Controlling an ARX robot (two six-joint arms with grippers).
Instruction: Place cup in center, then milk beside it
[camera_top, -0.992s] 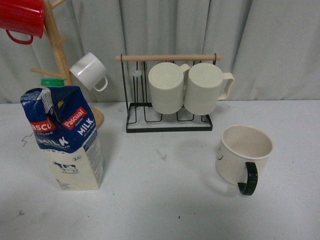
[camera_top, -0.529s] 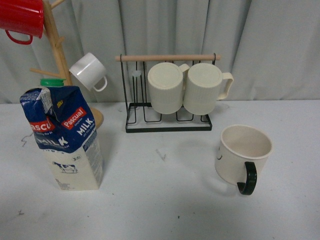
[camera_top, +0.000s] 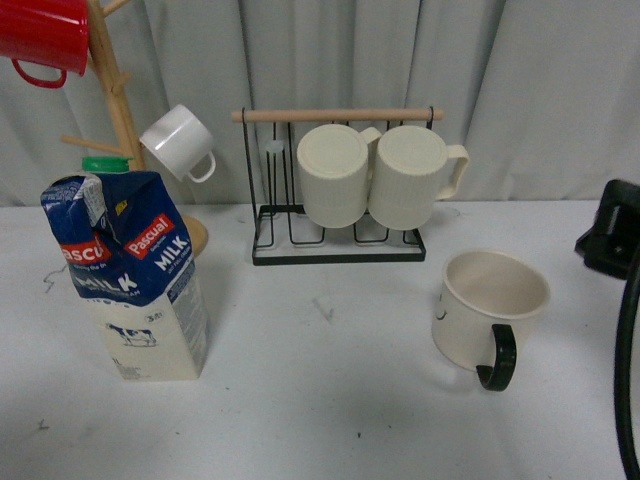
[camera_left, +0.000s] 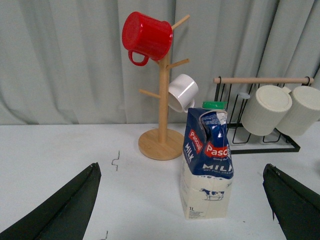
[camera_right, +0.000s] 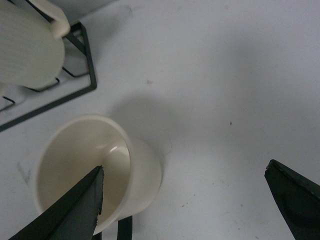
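Observation:
The cup (camera_top: 488, 307) is a wide cream mug with a black-green handle (camera_top: 497, 358), upright at the right of the table. In the right wrist view, my open right gripper (camera_right: 184, 167) hovers above it, with one finger over the cup's (camera_right: 82, 167) mouth and the other over bare table. The milk (camera_top: 135, 280) stands upright at the left. My open left gripper (camera_left: 181, 166) sits back from the milk (camera_left: 207, 165), not touching it. The center (camera_top: 260, 370) is white tabletop between small black marks (camera_top: 323, 309); the carton stands to the left of it.
A wire rack (camera_top: 335, 250) with two ribbed cream mugs (camera_top: 370, 175) stands behind the middle. A wooden mug tree (camera_top: 118, 100) at the back left carries a red mug (camera_top: 42, 35) and a small white cup (camera_top: 180, 142). My right arm (camera_top: 610, 240) shows at the right edge.
My right arm has come into the front view at the right edge, near the cup. The cup and the milk have not moved.

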